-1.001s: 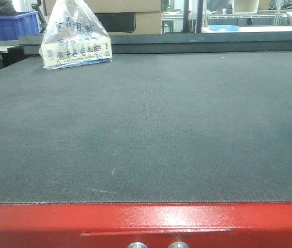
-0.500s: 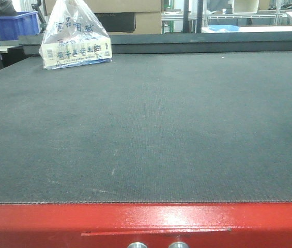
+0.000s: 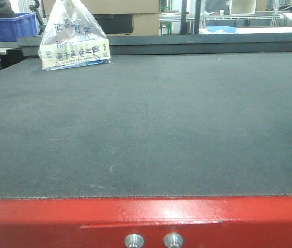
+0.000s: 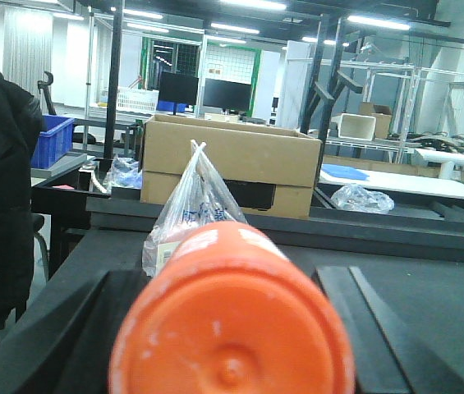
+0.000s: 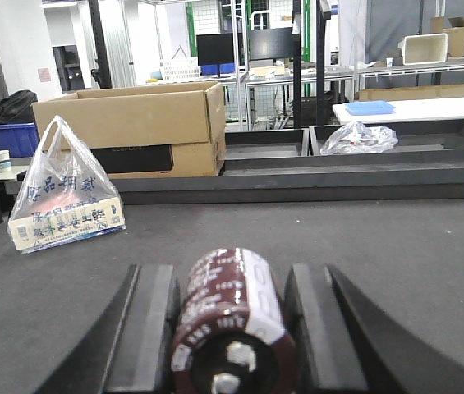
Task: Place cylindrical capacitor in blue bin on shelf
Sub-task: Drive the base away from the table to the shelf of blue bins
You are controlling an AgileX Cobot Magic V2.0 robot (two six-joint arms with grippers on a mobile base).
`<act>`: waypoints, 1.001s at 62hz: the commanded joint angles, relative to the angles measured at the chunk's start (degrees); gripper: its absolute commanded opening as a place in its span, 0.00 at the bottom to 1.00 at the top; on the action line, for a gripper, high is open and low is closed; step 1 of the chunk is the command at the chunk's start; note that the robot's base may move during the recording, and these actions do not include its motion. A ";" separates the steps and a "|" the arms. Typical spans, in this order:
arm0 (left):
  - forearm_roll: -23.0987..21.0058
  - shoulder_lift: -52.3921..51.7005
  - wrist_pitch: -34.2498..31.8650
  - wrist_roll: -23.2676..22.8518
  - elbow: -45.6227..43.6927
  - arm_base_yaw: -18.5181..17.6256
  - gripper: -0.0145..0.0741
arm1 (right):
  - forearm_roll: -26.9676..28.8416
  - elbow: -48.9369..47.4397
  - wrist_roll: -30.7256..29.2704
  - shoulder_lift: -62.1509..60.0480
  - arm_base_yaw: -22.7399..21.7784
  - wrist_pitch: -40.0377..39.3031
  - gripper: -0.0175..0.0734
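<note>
Cylindrical capacitor is pinched in the right claw, held over the desk, its long axis lying along the fingers with terminals facing the wrist, while the left claw clamps an orange cylinder.

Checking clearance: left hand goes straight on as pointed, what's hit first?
Probably the plastic bag, dead ahead of the left hand beyond the orange cylinder it grips; a cardboard box stands behind the bag. Depth unclear.

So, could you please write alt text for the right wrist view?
A dark cylindrical capacitor fills the foreground, held in the right gripper. Beyond it, a printed plastic bag stands on the dark table at left, with a cardboard box behind.
</note>
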 commanded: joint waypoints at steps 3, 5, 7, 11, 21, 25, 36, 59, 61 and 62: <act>-0.41 -0.30 -1.22 0.07 -0.18 -0.24 0.04 | -0.42 0.01 -0.28 -0.26 0.05 -1.45 0.01; -0.41 -0.30 -1.22 0.07 -0.18 -0.24 0.04 | -0.42 0.01 -0.28 -0.26 0.05 -1.45 0.01; -0.41 -0.30 -1.22 0.07 -0.18 -0.24 0.04 | -0.42 0.01 -0.28 -0.26 0.05 -1.45 0.01; -0.41 -0.30 -1.22 0.07 -0.18 -0.24 0.04 | -0.42 0.01 -0.28 -0.26 0.05 -1.45 0.01; -0.41 -0.30 -1.22 0.07 -0.18 -0.24 0.04 | -0.42 0.01 -0.28 -0.26 0.05 -1.45 0.01; -0.41 -0.30 -1.22 0.07 -0.18 -0.24 0.04 | -0.42 0.01 -0.28 -0.26 0.05 -1.45 0.01; -0.41 -0.30 -1.22 0.07 -0.18 -0.24 0.04 | -0.42 0.01 -0.28 -0.26 0.05 -1.45 0.01; -0.41 -0.30 -1.22 0.07 -0.18 -0.24 0.04 | -0.42 0.01 -0.28 -0.26 0.05 -1.45 0.01; -0.41 -0.30 -1.22 0.07 -0.18 -0.24 0.04 | -0.42 0.01 -0.28 -0.26 0.05 -1.45 0.01; -0.41 -0.30 -1.22 0.07 -0.18 -0.24 0.04 | -0.42 0.01 -0.28 -0.26 0.05 -1.45 0.01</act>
